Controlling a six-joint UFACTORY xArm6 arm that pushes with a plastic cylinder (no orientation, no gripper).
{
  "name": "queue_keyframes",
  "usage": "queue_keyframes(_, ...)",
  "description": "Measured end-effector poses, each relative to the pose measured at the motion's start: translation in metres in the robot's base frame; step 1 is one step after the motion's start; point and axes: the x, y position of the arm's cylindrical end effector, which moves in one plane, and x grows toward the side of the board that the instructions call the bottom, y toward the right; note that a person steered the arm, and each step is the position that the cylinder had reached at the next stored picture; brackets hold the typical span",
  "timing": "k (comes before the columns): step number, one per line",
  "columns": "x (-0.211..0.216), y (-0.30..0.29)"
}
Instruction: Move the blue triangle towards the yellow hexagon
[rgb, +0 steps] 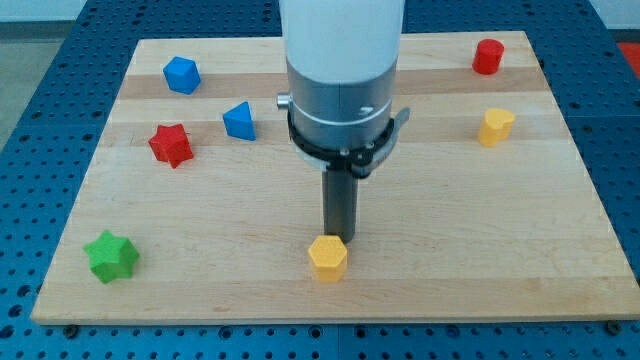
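I have no pincer; my tip (337, 240) touches the yellow hexagon (328, 258), risking shoving it from the blue triangle (239, 121).

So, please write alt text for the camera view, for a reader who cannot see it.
My tip rests just above the yellow hexagon near the board's bottom edge; the blue triangle lies far up-left, beside a red star.

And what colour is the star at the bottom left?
Green star, clear in the camera view.
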Motion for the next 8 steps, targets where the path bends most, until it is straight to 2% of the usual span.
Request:
queue_keyframes(1, 0.004, 0.000)
queue_keyframes(2, -0.009, 0.000)
queue_keyframes(3, -0.055, 0.001)
queue_keyframes(4, -0.059, 0.001)
queue_keyframes(7, -0.131, -0.048)
queue_keyframes(8, -0.190, -0.051)
